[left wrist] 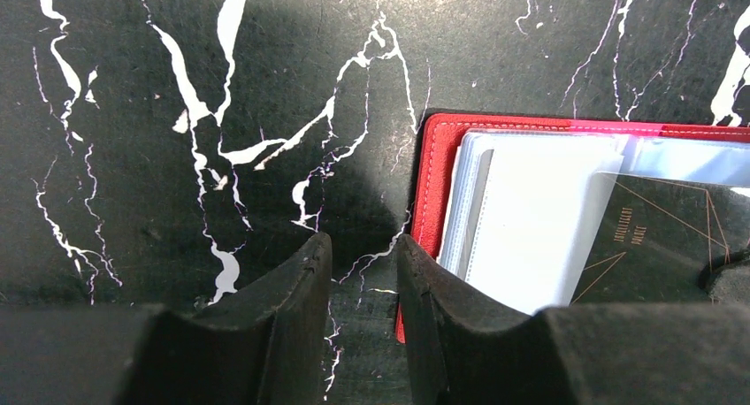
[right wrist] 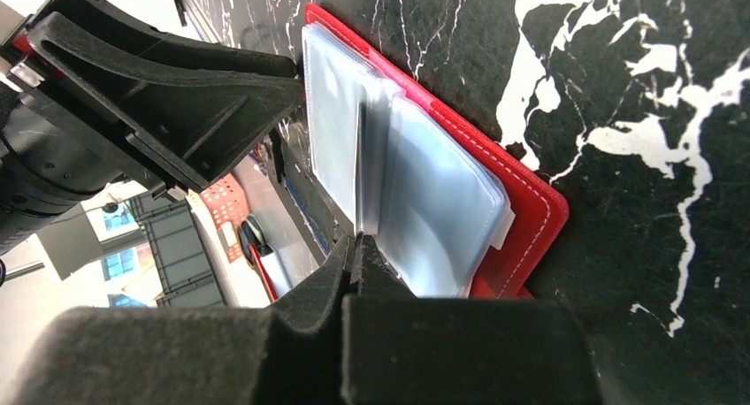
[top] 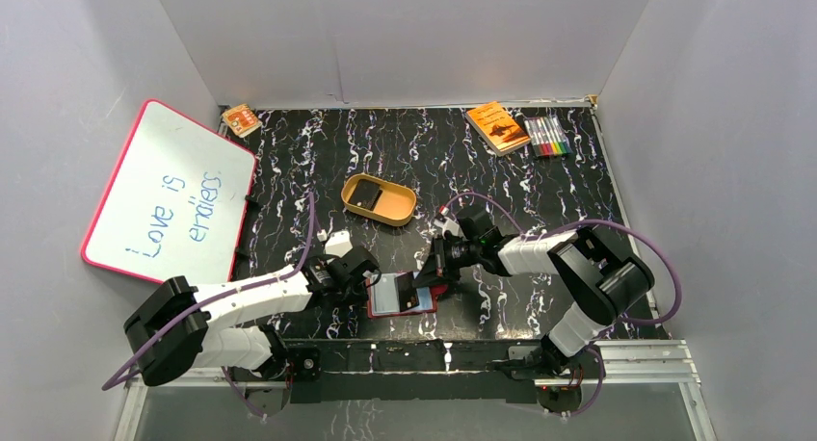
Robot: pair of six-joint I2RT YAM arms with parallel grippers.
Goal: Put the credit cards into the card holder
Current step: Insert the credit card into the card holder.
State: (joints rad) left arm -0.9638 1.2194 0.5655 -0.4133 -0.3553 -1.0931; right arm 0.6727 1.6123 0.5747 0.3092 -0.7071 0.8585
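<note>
The red card holder (top: 388, 295) lies open near the table's front edge, its clear pockets facing up. My right gripper (top: 431, 279) is shut on a black credit card (left wrist: 672, 237) whose far end sits under a clear pocket flap. In the right wrist view the card (right wrist: 358, 171) shows edge-on between the pockets, above my shut right gripper (right wrist: 356, 241) and beside the red cover (right wrist: 522, 219). My left gripper (left wrist: 363, 272) is slightly open and empty; its right finger (left wrist: 429, 308) rests on the holder's left edge (left wrist: 433, 184). Another black card (top: 364, 197) lies in the tan dish (top: 400, 213).
A whiteboard (top: 169, 195) leans at the left wall. A small orange box (top: 241, 120) sits at the back left. An orange booklet (top: 497, 126) and a pack of markers (top: 546, 135) lie at the back right.
</note>
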